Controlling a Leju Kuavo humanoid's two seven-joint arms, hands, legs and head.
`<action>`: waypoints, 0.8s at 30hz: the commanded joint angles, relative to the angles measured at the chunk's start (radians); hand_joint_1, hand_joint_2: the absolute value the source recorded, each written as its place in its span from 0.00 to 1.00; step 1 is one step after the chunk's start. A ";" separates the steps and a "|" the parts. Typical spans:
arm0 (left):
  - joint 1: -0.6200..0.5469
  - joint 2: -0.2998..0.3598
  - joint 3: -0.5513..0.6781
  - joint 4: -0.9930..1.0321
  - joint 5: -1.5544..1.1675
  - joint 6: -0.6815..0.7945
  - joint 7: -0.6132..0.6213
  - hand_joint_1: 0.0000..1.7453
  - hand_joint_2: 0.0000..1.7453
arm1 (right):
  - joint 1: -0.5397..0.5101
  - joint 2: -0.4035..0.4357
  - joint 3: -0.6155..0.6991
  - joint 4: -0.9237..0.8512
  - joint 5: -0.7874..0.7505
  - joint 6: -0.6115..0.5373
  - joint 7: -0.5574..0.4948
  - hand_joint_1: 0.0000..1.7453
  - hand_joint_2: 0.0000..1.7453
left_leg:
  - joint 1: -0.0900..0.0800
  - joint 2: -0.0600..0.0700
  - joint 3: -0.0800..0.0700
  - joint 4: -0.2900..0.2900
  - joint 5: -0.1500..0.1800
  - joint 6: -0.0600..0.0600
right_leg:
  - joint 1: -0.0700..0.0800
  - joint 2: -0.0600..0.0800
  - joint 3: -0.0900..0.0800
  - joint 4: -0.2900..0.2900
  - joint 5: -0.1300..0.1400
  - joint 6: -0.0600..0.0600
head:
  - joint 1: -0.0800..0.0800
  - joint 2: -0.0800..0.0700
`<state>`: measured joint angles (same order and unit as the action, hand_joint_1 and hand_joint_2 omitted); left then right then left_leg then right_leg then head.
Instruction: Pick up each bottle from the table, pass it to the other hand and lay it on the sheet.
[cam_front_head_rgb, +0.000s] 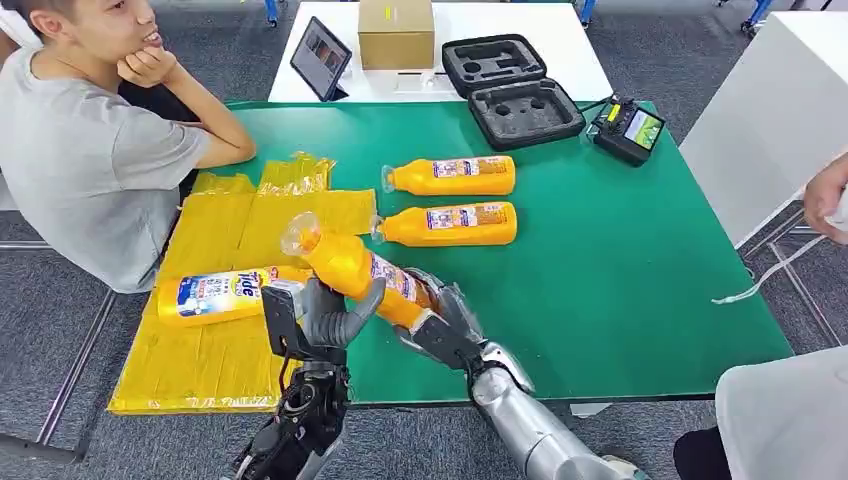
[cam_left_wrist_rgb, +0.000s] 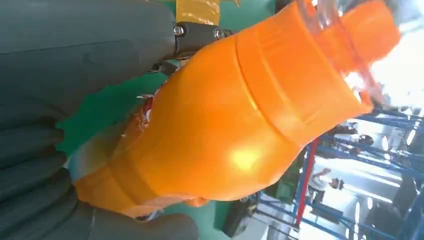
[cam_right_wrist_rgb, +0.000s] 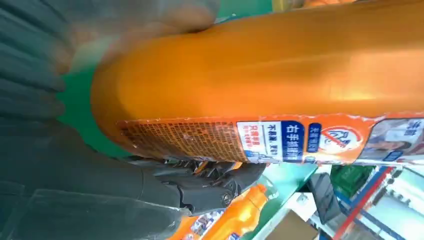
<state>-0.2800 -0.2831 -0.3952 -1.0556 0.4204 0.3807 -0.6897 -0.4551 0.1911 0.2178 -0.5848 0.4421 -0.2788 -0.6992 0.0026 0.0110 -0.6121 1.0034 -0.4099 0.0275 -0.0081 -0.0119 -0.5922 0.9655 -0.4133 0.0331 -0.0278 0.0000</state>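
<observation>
Low in the centre of the head view, both robot hands meet at one orange bottle (cam_front_head_rgb: 357, 268), which is lifted off the green table (cam_front_head_rgb: 620, 260) and tilted, its clear cap pointing to the upper left of the frame and its base toward the lower right. The left hand (cam_front_head_rgb: 325, 315) is open around the bottle's upper body, not yet closed on it; in the left wrist view its grey thumb and dark fingers (cam_left_wrist_rgb: 45, 170) are spread open beside the orange plastic. The right hand (cam_front_head_rgb: 445, 320) grips the base end, and the right wrist view shows its fingers (cam_right_wrist_rgb: 200, 187) closed under the labelled side of the bottle (cam_right_wrist_rgb: 260, 85). To the left of the hands a second bottle (cam_front_head_rgb: 215, 295) lies on its side on the yellow sheet (cam_front_head_rgb: 240, 220), label up. Two more bottles lie flat on the table in the middle of the frame, one (cam_front_head_rgb: 452, 176) above the other (cam_front_head_rgb: 450, 224), caps to the left. At the upper left a person (cam_front_head_rgb: 85, 150) sits with an elbow on the table. Near the top edge sit a tablet (cam_front_head_rgb: 320, 58), a cardboard box (cam_front_head_rgb: 396, 33), an open black foam case (cam_front_head_rgb: 510, 90) and a small black device (cam_front_head_rgb: 628, 130)
</observation>
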 joint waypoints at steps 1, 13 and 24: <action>-0.053 0.032 -0.068 0.009 0.036 -0.095 0.018 0.00 1.00 | -0.076 0.010 0.059 0.110 0.006 0.033 0.001 1.00 1.00 | 0.000 0.000 0.003 0.000 -0.002 -0.002 | 0.000 0.002 0.002 0.001 -0.002 -0.001 | 0.000 0.000; -0.108 0.004 -0.104 0.139 0.019 -0.086 0.065 0.00 1.00 | -0.084 0.023 0.119 0.086 0.017 0.016 0.001 1.00 1.00 | 0.000 0.000 0.002 0.000 -0.001 -0.001 | 0.000 0.001 0.002 0.000 -0.001 -0.001 | 0.000 0.000; -0.147 -0.006 -0.087 0.257 -0.048 0.051 0.051 0.00 1.00 | -0.065 0.034 0.188 0.026 0.025 -0.015 0.001 1.00 1.00 | 0.001 0.000 0.002 0.000 -0.001 -0.001 | 0.000 0.001 0.002 0.000 -0.001 -0.001 | 0.000 0.000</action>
<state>-0.3554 -0.2869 -0.4654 -0.9289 0.3929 0.4154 -0.6409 -0.5082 0.2190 0.3189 -0.5520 0.4604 -0.2827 -0.6935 0.0027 0.0115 -0.6121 1.0034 -0.4094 0.0273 -0.0081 -0.0116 -0.5927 0.9656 -0.4133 0.0331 -0.0278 0.0000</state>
